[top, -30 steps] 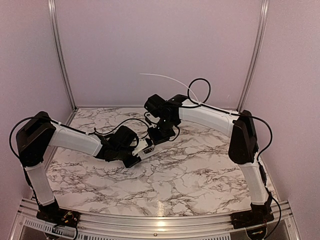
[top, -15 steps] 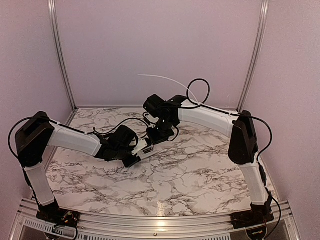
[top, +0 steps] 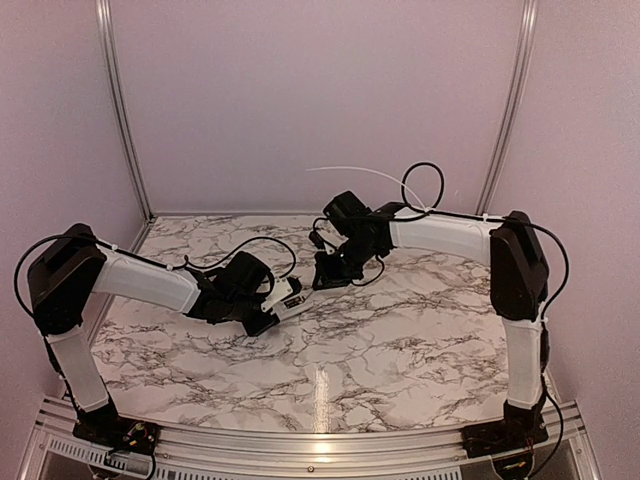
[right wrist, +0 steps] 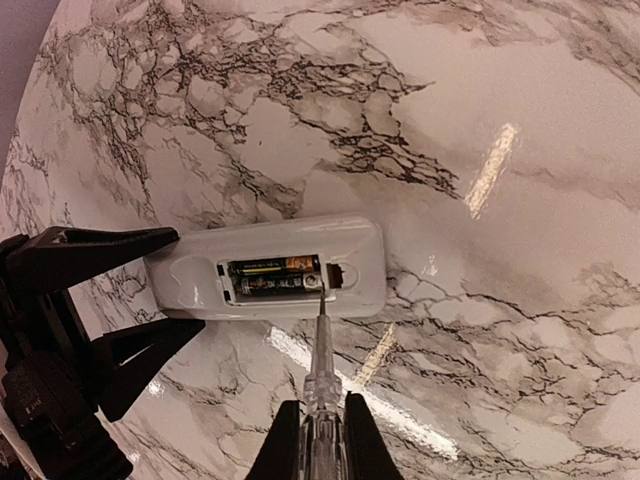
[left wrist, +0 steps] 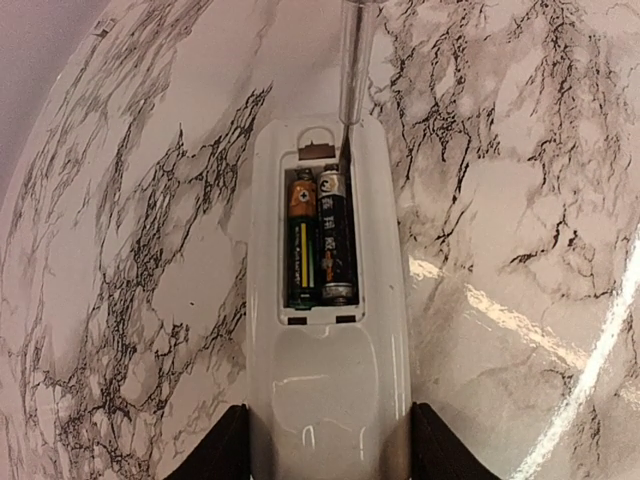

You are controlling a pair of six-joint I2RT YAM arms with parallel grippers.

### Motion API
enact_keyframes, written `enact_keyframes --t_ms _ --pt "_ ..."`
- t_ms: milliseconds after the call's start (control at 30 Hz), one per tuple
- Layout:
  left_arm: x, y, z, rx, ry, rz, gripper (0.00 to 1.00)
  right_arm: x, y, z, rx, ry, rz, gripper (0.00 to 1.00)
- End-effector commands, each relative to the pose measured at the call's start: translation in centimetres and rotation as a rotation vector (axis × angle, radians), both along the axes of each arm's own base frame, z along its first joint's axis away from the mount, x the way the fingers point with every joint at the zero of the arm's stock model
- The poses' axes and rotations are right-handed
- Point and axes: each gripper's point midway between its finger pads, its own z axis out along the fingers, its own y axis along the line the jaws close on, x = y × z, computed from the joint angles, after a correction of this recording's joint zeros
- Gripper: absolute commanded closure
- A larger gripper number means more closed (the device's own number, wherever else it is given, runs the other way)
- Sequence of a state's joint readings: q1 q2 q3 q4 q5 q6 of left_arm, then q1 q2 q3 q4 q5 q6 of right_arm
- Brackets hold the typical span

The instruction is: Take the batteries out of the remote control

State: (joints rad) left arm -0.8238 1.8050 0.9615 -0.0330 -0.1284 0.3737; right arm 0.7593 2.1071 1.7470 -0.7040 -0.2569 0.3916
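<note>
The white remote control [left wrist: 328,370] lies back side up on the marble table, its battery recess open. Two batteries [left wrist: 305,245] [left wrist: 337,240] lie side by side in the recess; they also show in the right wrist view [right wrist: 272,276]. My left gripper [left wrist: 328,455] is shut on the remote's near end, one finger on each long side. My right gripper [right wrist: 312,445] is shut on a clear-handled screwdriver [right wrist: 322,385]. Its metal tip [right wrist: 320,292] touches the recess edge by the batteries' end. In the top view the remote [top: 291,297] lies between the left gripper [top: 272,306] and the right gripper [top: 330,276].
The marble tabletop [top: 400,340] is bounded by lilac walls and aluminium posts [top: 120,110]. Black cables [top: 425,185] loop over the right arm. The left gripper's black fingers [right wrist: 95,250] show at the left of the right wrist view.
My right arm has swung to the right and its gripper with the screwdriver has moved a little right. The left gripper and the remote have stayed put.
</note>
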Motion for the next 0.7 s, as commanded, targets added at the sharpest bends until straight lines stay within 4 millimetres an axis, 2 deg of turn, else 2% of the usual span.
enact_keyframes --t_ms 0,400,667 --pt "-0.3 -1.9 2.4 -0.091 -0.035 -0.057 0.95 -1.3 -0.3 -2.4 0.028 0.098 -0.006 1.0" --pt "-0.6 -1.9 2.2 -0.105 -0.031 -0.064 0.95 -1.4 -2.5 -3.0 0.214 0.175 -0.069 1.0" --pt "-0.4 -2.0 2.7 -0.132 -0.031 -0.051 0.95 -1.4 -2.6 -4.4 0.147 0.178 -0.038 1.0"
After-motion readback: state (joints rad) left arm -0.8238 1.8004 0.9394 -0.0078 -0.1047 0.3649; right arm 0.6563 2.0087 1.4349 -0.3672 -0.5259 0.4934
